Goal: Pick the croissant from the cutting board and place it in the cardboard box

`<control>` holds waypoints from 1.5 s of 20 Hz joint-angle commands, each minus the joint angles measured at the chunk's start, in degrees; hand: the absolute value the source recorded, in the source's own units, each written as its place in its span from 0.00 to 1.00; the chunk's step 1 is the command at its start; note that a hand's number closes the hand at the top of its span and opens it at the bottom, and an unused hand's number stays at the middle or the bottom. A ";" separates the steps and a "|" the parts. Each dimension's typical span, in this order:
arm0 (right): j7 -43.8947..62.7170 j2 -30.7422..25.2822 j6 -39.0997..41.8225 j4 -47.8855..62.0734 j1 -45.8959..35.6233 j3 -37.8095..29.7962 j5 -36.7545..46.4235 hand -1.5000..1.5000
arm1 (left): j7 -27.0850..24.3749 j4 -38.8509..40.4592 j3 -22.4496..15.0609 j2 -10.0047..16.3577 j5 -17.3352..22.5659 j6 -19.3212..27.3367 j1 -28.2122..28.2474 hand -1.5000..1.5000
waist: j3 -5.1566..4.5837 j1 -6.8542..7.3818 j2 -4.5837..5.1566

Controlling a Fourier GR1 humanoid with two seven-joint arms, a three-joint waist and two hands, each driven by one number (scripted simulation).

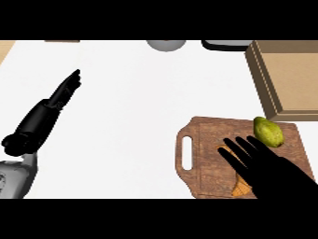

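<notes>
**Item: croissant point(241, 189).** It lies on the cutting board point(206, 154), toward the board's near right part. I see only two orange slivers, one at the near edge and one beside the fingers. From those I judge its long axis to run roughly from near to far, though most of it is hidden.

**Right hand point(275, 172).** It is directly above the croissant and covers its middle. The fingers are straight and spread, not curled round anything. I cannot tell whether they touch the pastry. This is plainly the nearer hand, so the pickup falls to it.

**Green fruit point(268, 131).** It sits on the same board, just beyond the fingertips, close enough to be nudged when the fingers close.

**Cardboard box point(265, 79).** It stands beyond the board, far right, with its open top up. The carry goes away from me and slightly right.

**Left hand point(48, 112).** It rests at the left with its fingers straight, well apart from the board.
</notes>
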 commanded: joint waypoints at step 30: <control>-17.29 9.89 -13.87 24.68 4.63 -2.28 23.89 0.00 | -1.07 2.50 7.11 -6.82 -7.05 -5.92 -1.78 0.50 | 0.01 -0.24 0.05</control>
